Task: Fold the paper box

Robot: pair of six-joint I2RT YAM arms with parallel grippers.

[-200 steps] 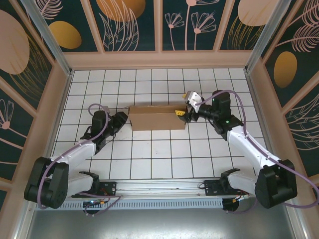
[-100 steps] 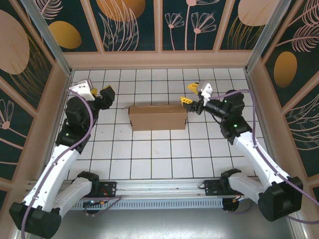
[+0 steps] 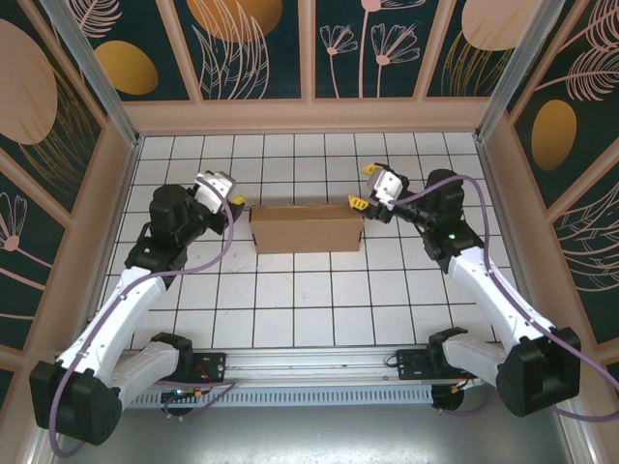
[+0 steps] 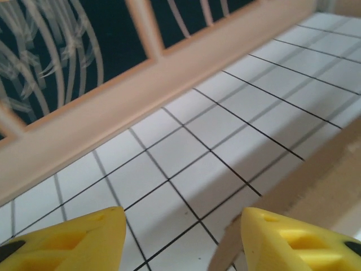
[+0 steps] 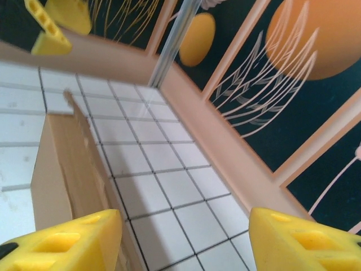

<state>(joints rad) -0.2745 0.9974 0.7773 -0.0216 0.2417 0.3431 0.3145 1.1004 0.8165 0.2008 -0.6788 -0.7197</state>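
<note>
The paper box point(image 3: 306, 230) is a plain brown cardboard shape lying across the middle of the tiled floor. My left gripper point(image 3: 230, 205) hovers at its left end, open, with bare tiles between the yellow fingers point(image 4: 67, 240). The box's edge point(image 4: 316, 175) runs beside the right finger in the left wrist view. At the box's right end, my right gripper point(image 3: 363, 188) is open and holds nothing. In the right wrist view, the box point(image 5: 62, 164) lies beside the left finger point(image 5: 62, 240), and the gripper point(image 5: 183, 226) frames floor tiles.
A white tiled floor point(image 3: 309, 300) is fenced by a low peach-coloured wall point(image 3: 309, 116) with dark patterned panels. The left gripper's yellow fingers point(image 5: 56, 22) show at the far end of the box in the right wrist view. Free floor lies in front of the box.
The left arm rose away to the far left, then swung back to the box's left end. The right gripper lifted and has settled again by the box's right end.
</note>
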